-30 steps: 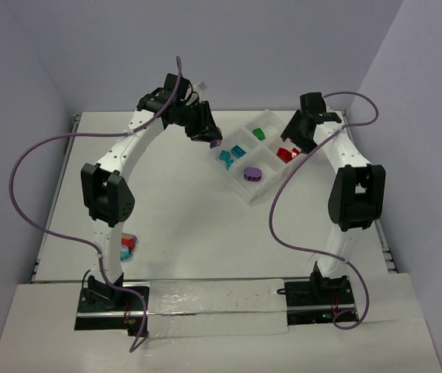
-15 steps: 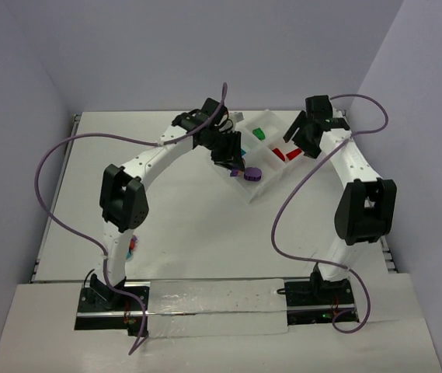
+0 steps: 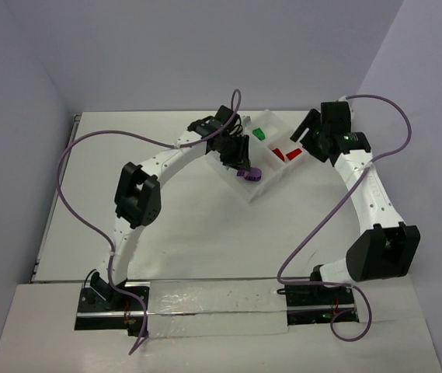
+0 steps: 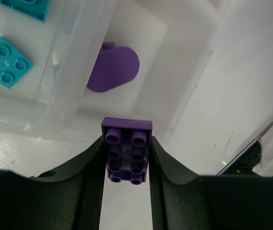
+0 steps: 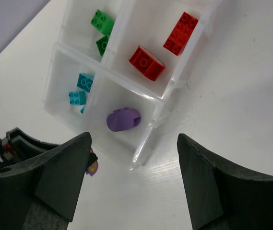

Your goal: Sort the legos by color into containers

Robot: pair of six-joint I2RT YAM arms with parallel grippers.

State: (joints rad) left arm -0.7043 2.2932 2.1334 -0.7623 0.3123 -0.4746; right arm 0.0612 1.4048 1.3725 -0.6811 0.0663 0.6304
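Lego brick (image 4: 126,128), purple, sits clamped in the left gripper (image 4: 126,146) at the rim of the tray section (image 4: 174,57) holding a purple piece (image 4: 113,68), matching colours; the right gripper (image 5: 132,146) hangs open, empty.

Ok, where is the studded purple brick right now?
The purple brick is pinched in the left gripper, seen in the left wrist view, at the rim of the clear tray section holding a rounded purple piece.

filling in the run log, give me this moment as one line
left gripper shut on purple lego, at tray wall near rounded purple piece | right gripper open, empty, near tray | release: not yet
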